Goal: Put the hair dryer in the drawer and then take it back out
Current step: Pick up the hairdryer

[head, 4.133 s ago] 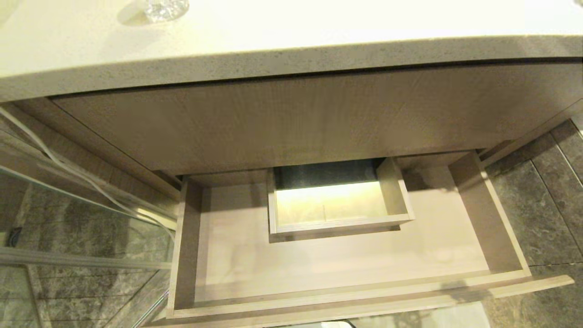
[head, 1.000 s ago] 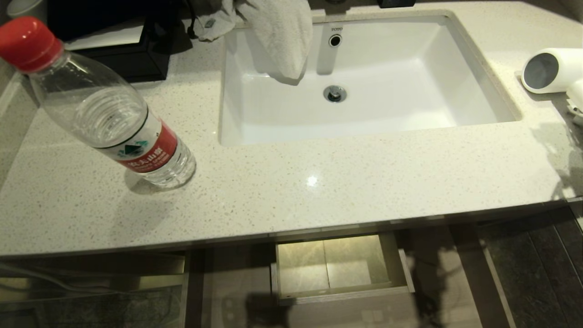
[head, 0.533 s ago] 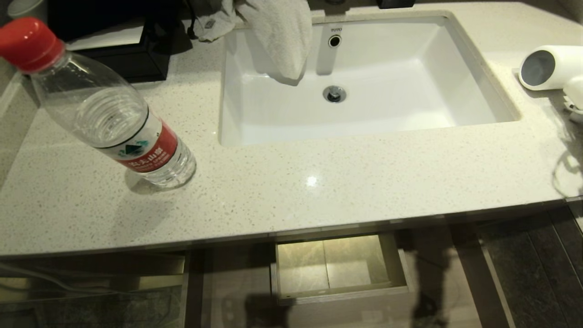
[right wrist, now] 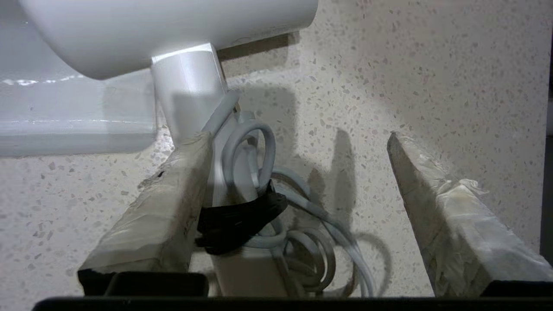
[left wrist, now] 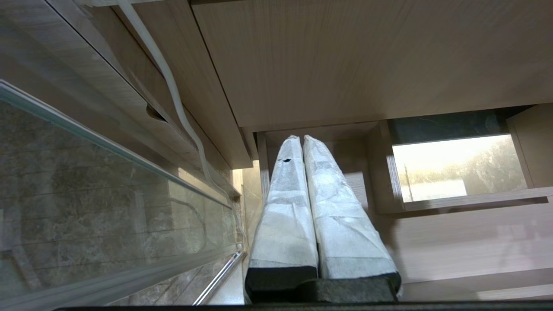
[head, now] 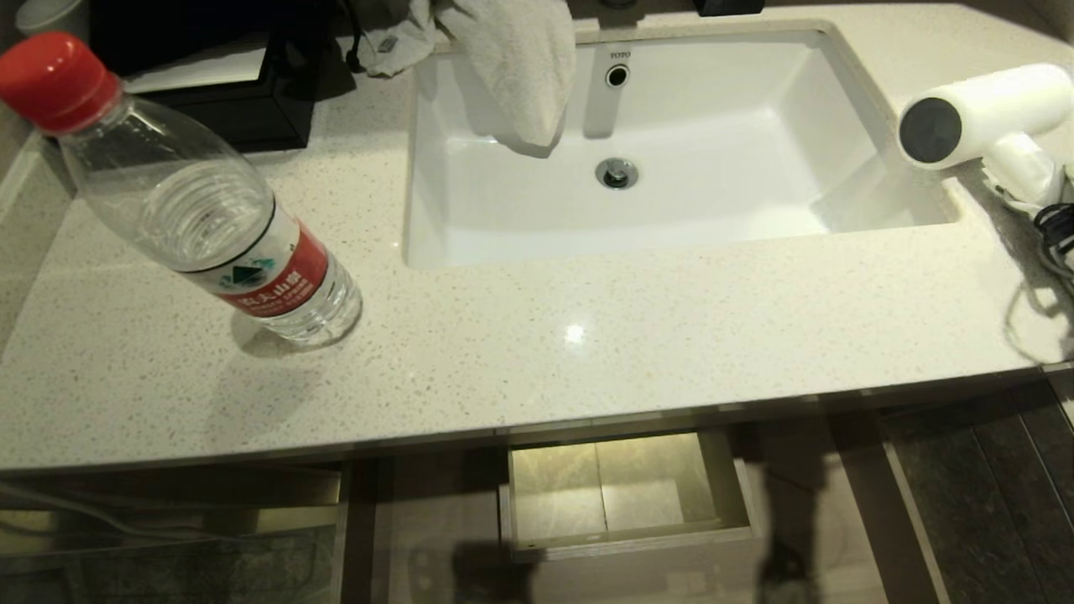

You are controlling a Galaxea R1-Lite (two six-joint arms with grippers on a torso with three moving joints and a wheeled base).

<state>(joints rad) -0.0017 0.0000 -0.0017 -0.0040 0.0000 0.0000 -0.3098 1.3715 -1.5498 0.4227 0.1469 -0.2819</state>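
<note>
1. I see the small white hair dryer [head: 977,122] with its round grey end lying on the speckled pale stone counter [head: 537,335], right of the white sink [head: 671,151].
2. Its bundled white cord [right wrist: 276,207] is strapped by the handle.
3. My right gripper [right wrist: 298,147] stands spread, one finger against the handle.
4. My left gripper [left wrist: 301,140] hangs pressed together over the light wood drawer [left wrist: 453,233].

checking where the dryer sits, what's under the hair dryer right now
The speckled counter beside the sink is under the hair dryer; its bundled cord lies there between the open right gripper fingers. The spot directly beneath the handle is hidden.
</note>
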